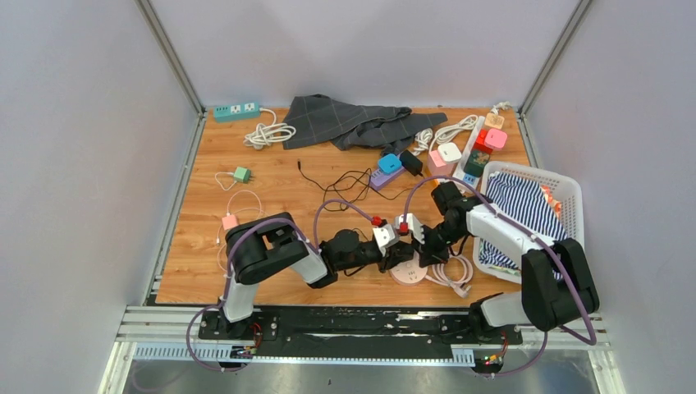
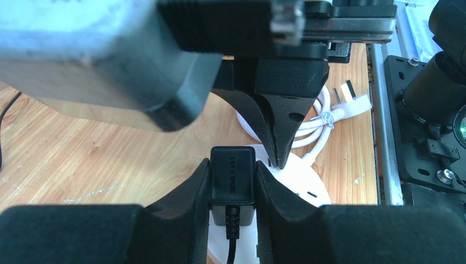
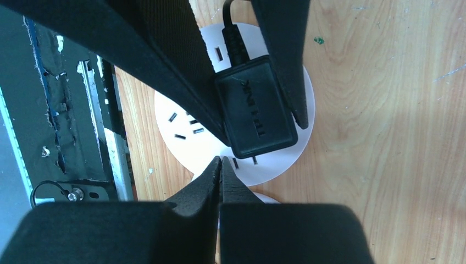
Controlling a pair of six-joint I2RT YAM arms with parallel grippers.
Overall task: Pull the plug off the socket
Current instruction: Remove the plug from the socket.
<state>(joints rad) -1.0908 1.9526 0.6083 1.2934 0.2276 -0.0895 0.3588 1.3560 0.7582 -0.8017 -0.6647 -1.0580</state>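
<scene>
Two tools are at work: my left tool (image 2: 232, 165) is grasping the one black plug (image 3: 258, 107) by its sides, and my right tool (image 3: 221, 162), clenched on nothing, rests its tips on the one round white socket (image 2: 299, 176) just beside that plug, which looks seated in it on the counter (image 3: 384, 137). If those tips skid off the smooth disc, I judge the socket would lift with the plug; a tilted pull could slip my grasp.

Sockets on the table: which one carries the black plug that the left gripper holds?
The round white socket at the near edge, where the left gripper clamps the black plug. The teal strip and the long white strip lie far back.
</scene>
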